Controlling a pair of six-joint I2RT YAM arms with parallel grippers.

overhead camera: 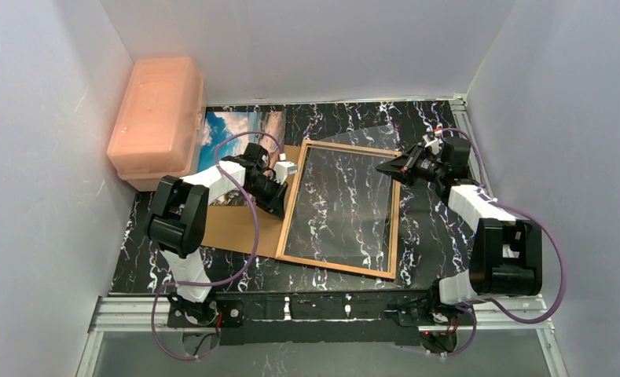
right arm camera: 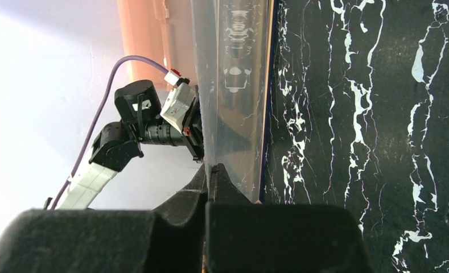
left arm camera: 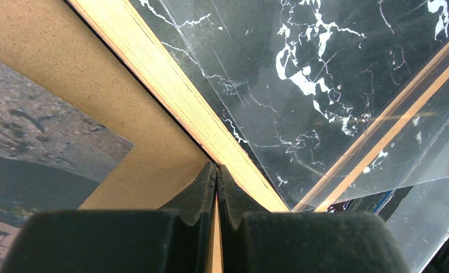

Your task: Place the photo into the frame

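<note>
The photo lies on the brown board, just left of the left fingers. The frame touches their tips on the right, its long side running away from them. Both pairs are pressed together, with the right fingers at the frame's far corner.

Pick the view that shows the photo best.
Top external: the photo shows its sky and clouds, though the left arm hides part. Left wrist catches only a corner; right wrist shows none.

Light wood frame, clear glossy pane, matt brown backing board, smooth photo, polished marbled table
</note>
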